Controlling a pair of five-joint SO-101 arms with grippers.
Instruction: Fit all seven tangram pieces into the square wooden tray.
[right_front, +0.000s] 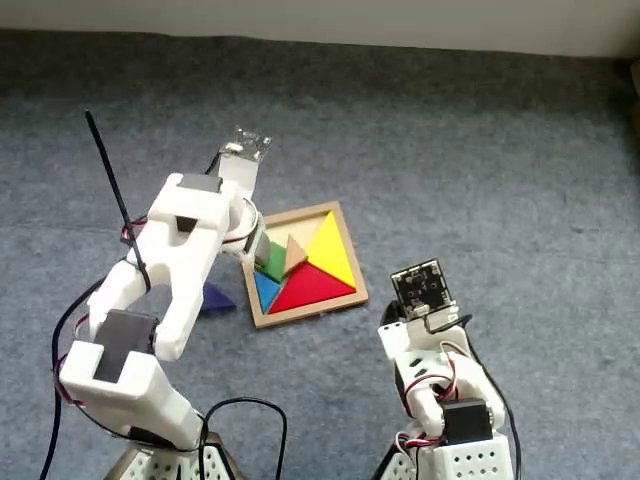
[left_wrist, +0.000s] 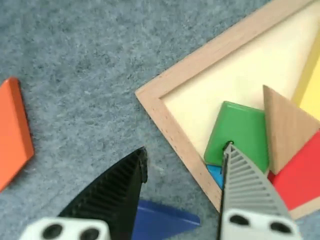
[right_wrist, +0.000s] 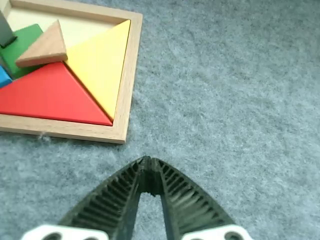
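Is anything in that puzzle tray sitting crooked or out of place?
Yes. The plain wooden triangle seems to ride up over the green piece and the red triangle rather than lying flat in the tray. The orange piece and dark blue triangle lie outside on the carpet.

Pale wood tray (left_wrist: 215, 50), cream floor. Inside: yellow triangle (right_wrist: 100, 65), red triangle (right_wrist: 47, 95), green piece (left_wrist: 240, 130), tan bare-wood triangle (left_wrist: 285, 130), light blue piece (left_wrist: 215, 175). On mottled grey-blue carpet (right_front: 480, 150): orange piece (left_wrist: 10, 130), dark blue triangle (left_wrist: 155, 220).
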